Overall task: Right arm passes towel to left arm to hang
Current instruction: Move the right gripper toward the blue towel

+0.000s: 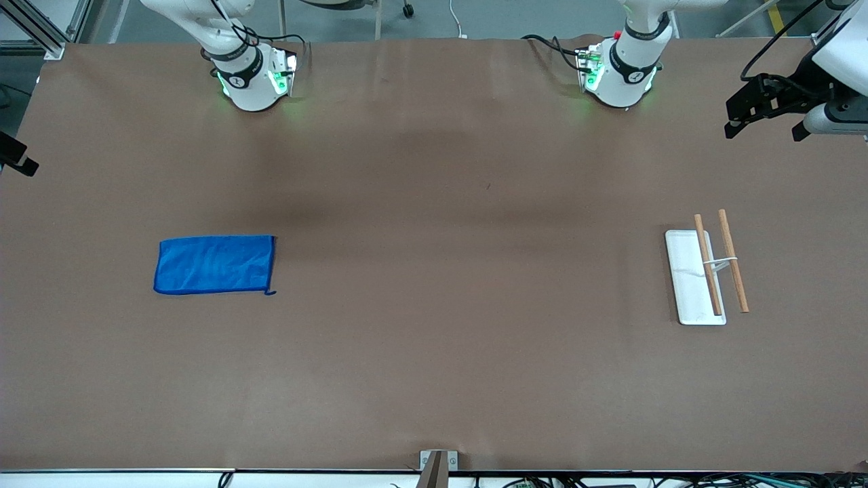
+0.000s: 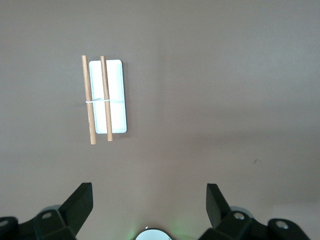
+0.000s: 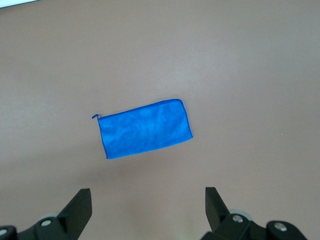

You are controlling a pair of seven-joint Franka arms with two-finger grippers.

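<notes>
The towel (image 1: 214,264) is a bright blue cloth lying flat on the brown table toward the right arm's end, with a small loop at one corner. It also shows in the right wrist view (image 3: 145,128). My right gripper (image 3: 148,200) is open and empty, high above the table, apart from the towel; only its black tip (image 1: 19,161) shows at the edge of the front view. My left gripper (image 2: 149,200) is open and empty, high over the left arm's end of the table (image 1: 746,112).
A rack (image 1: 705,271) with a white base and two wooden bars stands toward the left arm's end; it also shows in the left wrist view (image 2: 106,97). The two arm bases (image 1: 251,81) (image 1: 620,74) stand along the table's edge farthest from the front camera.
</notes>
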